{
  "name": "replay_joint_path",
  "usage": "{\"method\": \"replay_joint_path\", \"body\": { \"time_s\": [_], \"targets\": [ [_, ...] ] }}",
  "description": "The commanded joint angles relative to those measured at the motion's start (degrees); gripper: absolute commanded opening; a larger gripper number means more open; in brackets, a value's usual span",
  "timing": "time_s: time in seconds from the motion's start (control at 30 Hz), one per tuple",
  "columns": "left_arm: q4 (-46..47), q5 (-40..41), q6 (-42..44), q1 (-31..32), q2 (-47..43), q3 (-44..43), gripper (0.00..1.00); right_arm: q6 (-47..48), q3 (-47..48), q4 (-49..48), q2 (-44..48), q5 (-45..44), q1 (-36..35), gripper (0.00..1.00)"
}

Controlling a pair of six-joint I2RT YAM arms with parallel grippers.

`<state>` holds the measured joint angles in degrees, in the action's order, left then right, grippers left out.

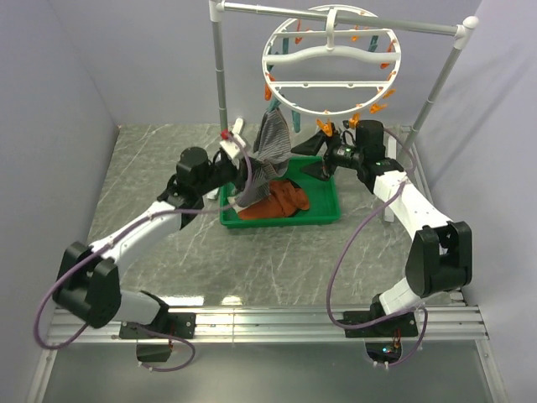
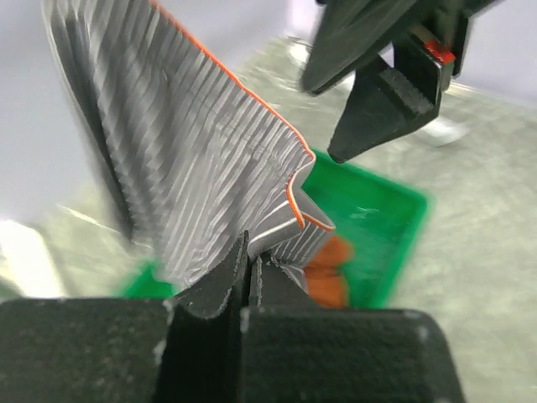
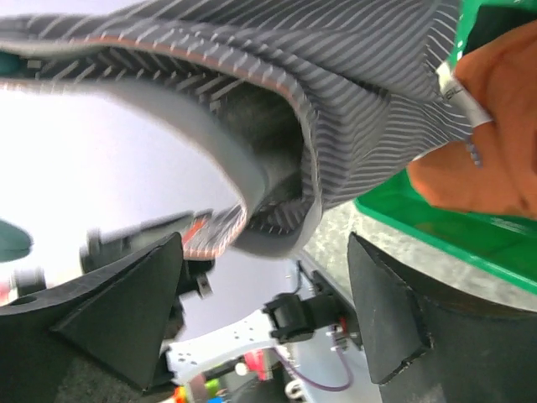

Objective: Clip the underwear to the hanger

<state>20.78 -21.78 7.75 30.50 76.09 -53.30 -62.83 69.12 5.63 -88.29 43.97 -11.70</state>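
The grey striped underwear [image 1: 273, 141] hangs from the lower left rim of the white ring hanger [image 1: 331, 84], its top by a teal pin; I cannot tell if the pin grips it. My left gripper [image 1: 238, 168] is shut on its lower edge. In the left wrist view the left gripper [image 2: 252, 252] pinches an orange-trimmed fold of the underwear [image 2: 201, 168]. My right gripper [image 1: 317, 165] is open and empty, just right of the cloth. In the right wrist view the right gripper [image 3: 264, 252] gapes below the underwear [image 3: 336, 101] without touching it.
A green tray [image 1: 323, 214] under the cloth holds an orange-rust garment [image 1: 281, 201], also in the right wrist view [image 3: 491, 159]. The white-and-grey tube rack [image 1: 220, 67] carries the hanger. Orange pins [image 1: 377, 107] dangle from the ring above the right gripper.
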Motion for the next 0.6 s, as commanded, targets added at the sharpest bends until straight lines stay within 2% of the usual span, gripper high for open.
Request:
{"method": "replay_joint_path", "body": {
  "time_s": [0.0,0.13,0.27,0.33,0.5,0.53,0.57],
  "targets": [
    [-0.9,-13.5,-20.5,-4.3,5.1,-4.5,0.01,5.3,0.9,0.4,3.7,2.2,1.1,0.87],
    [6.6,-19.2,-35.3,-11.9,11.0,-5.9,0.0,8.9,-1.3,0.3,5.8,3.1,2.4,0.88],
    [13.7,-23.4,-49.5,-16.4,17.0,-5.1,0.04,13.4,-1.9,3.0,8.2,2.9,3.2,0.88],
    [19.5,-25.1,-53.8,-17.8,18.9,-3.8,0.05,15.9,-2.1,4.6,9.1,2.5,3.3,0.89],
    [22.6,-27.0,-61.7,-18.5,25.1,-4.9,0.18,20.7,-3.0,6.9,12.7,1.0,3.4,0.9],
    [22.3,-27.3,-62.5,-18.5,25.9,-5.2,0.25,22.8,-3.1,8.5,13.7,0.5,3.4,0.9],
    [21.4,-27.1,-63.4,-18.6,26.7,-5.6,0.27,23.8,-3.2,9.3,14.2,0.2,3.4,0.91]
  ]
}}
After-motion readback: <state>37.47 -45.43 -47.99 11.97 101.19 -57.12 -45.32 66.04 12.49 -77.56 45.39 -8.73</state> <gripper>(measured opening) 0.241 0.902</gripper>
